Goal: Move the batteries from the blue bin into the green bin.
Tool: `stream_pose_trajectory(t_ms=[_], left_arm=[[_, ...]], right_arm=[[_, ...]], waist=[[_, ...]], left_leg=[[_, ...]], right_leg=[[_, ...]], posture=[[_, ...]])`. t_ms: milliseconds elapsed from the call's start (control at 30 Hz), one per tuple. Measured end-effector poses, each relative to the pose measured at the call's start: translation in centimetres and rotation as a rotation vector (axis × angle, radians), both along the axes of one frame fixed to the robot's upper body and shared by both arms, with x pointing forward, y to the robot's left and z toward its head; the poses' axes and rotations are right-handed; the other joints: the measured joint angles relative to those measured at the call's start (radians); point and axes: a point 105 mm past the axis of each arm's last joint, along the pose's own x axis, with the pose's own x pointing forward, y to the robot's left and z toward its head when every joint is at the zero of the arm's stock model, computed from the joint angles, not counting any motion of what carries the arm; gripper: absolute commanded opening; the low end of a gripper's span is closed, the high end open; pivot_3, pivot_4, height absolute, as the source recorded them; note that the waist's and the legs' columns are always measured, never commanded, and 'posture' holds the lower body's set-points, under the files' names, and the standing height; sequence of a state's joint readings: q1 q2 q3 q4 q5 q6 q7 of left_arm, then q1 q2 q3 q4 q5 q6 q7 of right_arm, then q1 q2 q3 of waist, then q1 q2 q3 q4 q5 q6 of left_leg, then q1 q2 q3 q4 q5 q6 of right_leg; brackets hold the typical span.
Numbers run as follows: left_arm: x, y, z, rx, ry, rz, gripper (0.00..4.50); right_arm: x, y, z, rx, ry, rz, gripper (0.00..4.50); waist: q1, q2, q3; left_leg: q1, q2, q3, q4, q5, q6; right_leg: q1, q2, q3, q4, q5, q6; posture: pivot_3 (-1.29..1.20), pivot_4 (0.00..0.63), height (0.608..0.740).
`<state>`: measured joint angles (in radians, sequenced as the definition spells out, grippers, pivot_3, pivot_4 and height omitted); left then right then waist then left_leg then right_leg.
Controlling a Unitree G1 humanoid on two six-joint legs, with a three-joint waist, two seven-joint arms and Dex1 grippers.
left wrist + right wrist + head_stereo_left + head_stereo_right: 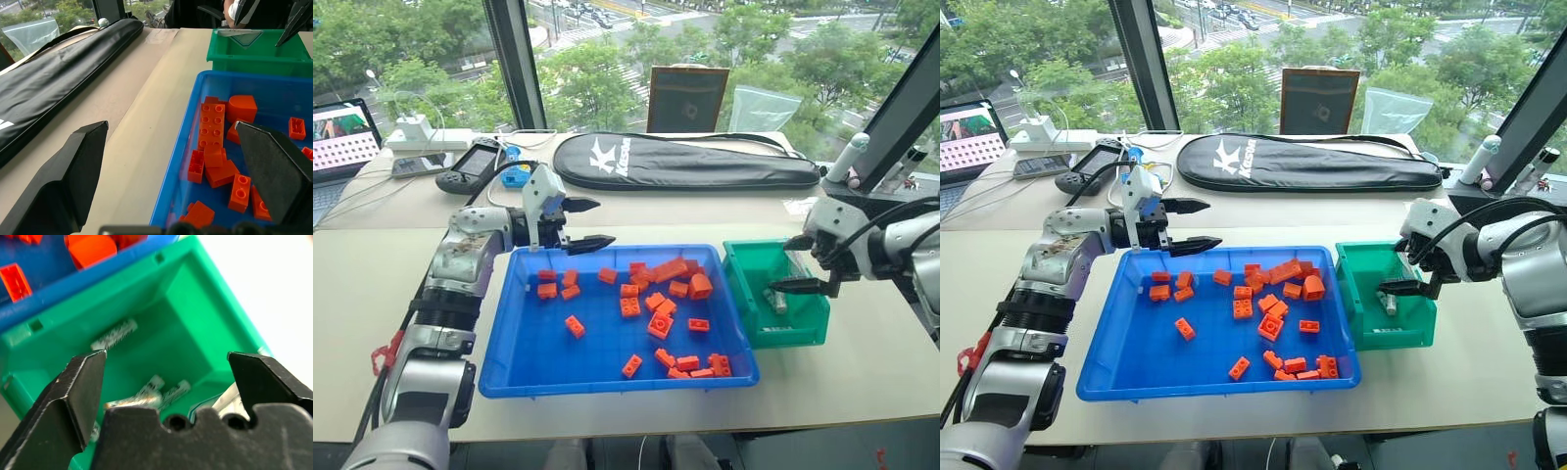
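On the table, from left to right, I see these things:

Left gripper [579, 224]: I see it at the far left corner of the blue bin [524, 338], just above the rim. Its two black fingers are spread apart and nothing is between them.

Blue bin: it lies in the middle of the table, long side toward me. Inside I see the orange bricks [655, 299], mostly in the middle and right part. I cannot find any battery among them.

Black bag [685, 162]: a long zipped case, lying behind the blue bin, well apart from it.

Green bin [798, 328]: it stands just beside the right wall of the blue bin, the two seem to touch.

Batteries [155, 390]: several lie on the floor of the green bin, one of them near a wall, the others close together. The right wrist view shows them best.

Right gripper [795, 264]: it is over the green bin, pointing down into it. I see the fingers wide apart and empty.
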<state>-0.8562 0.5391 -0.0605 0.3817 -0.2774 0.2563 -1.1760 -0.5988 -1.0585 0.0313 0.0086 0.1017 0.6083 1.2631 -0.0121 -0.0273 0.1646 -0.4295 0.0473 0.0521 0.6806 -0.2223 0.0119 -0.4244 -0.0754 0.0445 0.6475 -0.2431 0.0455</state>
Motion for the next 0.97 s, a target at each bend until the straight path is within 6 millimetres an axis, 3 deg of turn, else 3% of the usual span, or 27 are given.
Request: stream_pose_trajectory(t_ms=[300,467,633,733,833,967], left_arm=[[0.7,-1.0,0.0,-0.009,0.012,-0.029,4.50],[1.4,0.4,0.5,-0.039,-0.003,0.029,4.50],[1.3,4.7,1.3,-0.093,-0.033,0.168,4.50],[0.4,7.4,-0.6,-0.118,0.020,0.265,4.50],[-0.4,8.1,-2.6,-0.113,0.073,0.309,4.50],[-1.5,8.3,-2.9,-0.127,0.110,0.328,4.50]], right_arm=[[-2.2,-1.7,4.3,0.121,-0.134,-0.089,4.46],[-3.9,-4.3,7.1,0.434,-0.391,-0.247,4.46],[-4.9,-6.3,6.2,0.553,-0.418,-0.347,4.46],[-4.5,-7.8,5.2,0.585,-0.406,-0.398,4.46],[-3.6,-8.3,4.6,0.597,-0.402,-0.416,4.46],[-2.4,-7.9,3.7,0.593,-0.383,-0.405,4.46]], waist=[[0.014,0.000,0.000],[0.016,-0.001,0.000],[0.005,0.000,0.000],[-0.004,0.000,0.000],[-0.003,0.000,0.000],[0.000,0.000,0.000]], left_leg=[[-0.001,0.000,0.000,0.000,0.000,0.000],[0.000,0.000,-0.002,0.000,0.000,0.000],[0.003,0.000,-0.002,-0.001,0.000,0.000],[0.004,0.000,-0.001,-0.001,0.000,0.000],[0.005,0.000,-0.001,0.000,0.001,0.000],[0.004,0.000,-0.001,-0.001,0.002,0.001]], right_leg=[[0.000,0.000,0.000,-0.001,0.000,0.000],[0.001,0.000,-0.001,0.000,0.000,0.000],[0.003,0.000,0.000,0.000,0.000,0.000],[0.004,0.000,0.001,0.001,0.000,0.000],[0.004,0.000,0.001,0.001,0.001,0.000],[0.004,0.000,0.001,0.001,0.001,0.000]], posture=[[0.00,0.150,0.734],[0.00,0.150,0.734],[0.00,0.150,0.734],[0.00,0.150,0.734],[0.00,0.150,0.734],[0.00,0.150,0.734]])
